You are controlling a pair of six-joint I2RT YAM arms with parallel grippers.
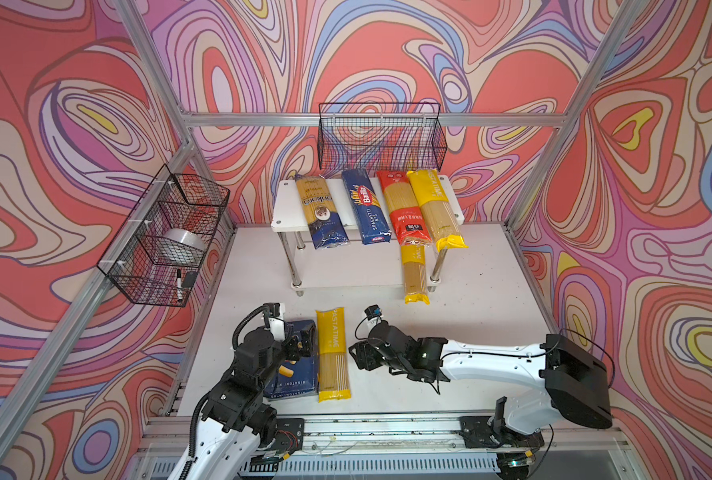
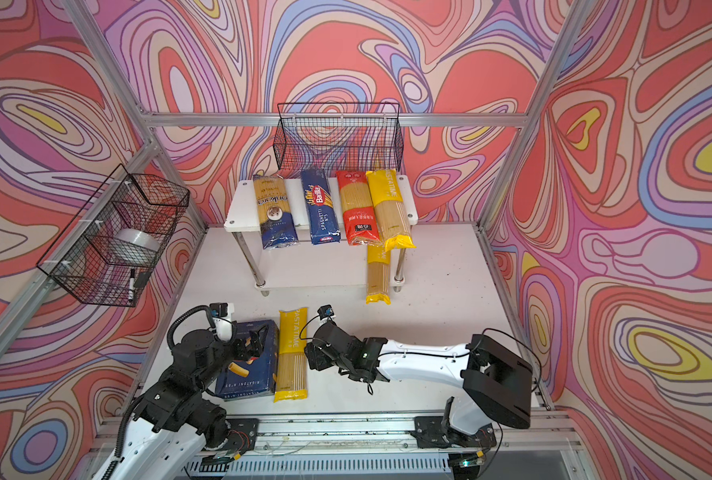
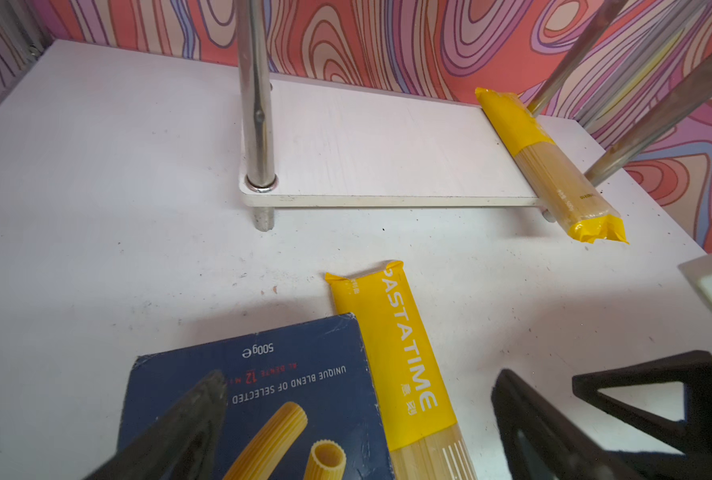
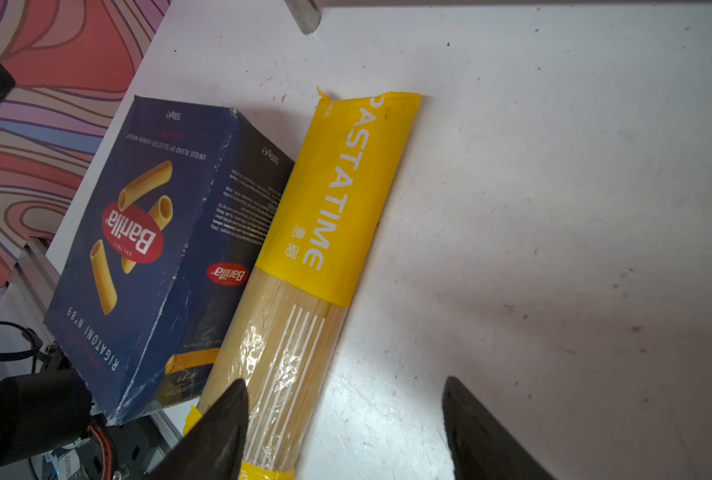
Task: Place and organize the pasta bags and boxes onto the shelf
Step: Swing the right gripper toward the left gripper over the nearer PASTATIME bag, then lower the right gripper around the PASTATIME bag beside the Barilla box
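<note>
In both top views the shelf [image 1: 281,208] stands at the back of the tabletop [image 1: 470,332]. Across its top board lie, from left to right, a dark blue bag with a gold top [image 1: 323,216], the Barilla Spaghetti n.5 box [image 1: 366,210], a red bag [image 1: 402,208] and the upper PASTATIME bag [image 1: 435,208]. All four overhang the front edge. The lower yellow bag [image 1: 415,274] lies on the bottom board at its right end, its front end past the board's edge. Nearer the arms, the Barilla rigatoni box [image 2: 248,374] lies flat with the near PASTATIME bag [image 2: 292,353] right against its right side. The left tool [image 2: 256,338] is over the box's far end. The right tool [image 2: 308,356] is just right of that bag.

In the left wrist view the left tool [image 3: 360,376] is spread wide and grips nothing. One finger is over the rigatoni box [image 3: 262,395], and the other is past the near PASTATIME bag [image 3: 404,357]. The lower yellow bag [image 3: 553,166] lies beside a chrome leg [image 3: 636,141].

In the right wrist view the right tool [image 4: 346,381] is likewise spread and empty. One finger [image 4: 221,428] is over the bag's clear window, the other over bare tabletop.
</note>
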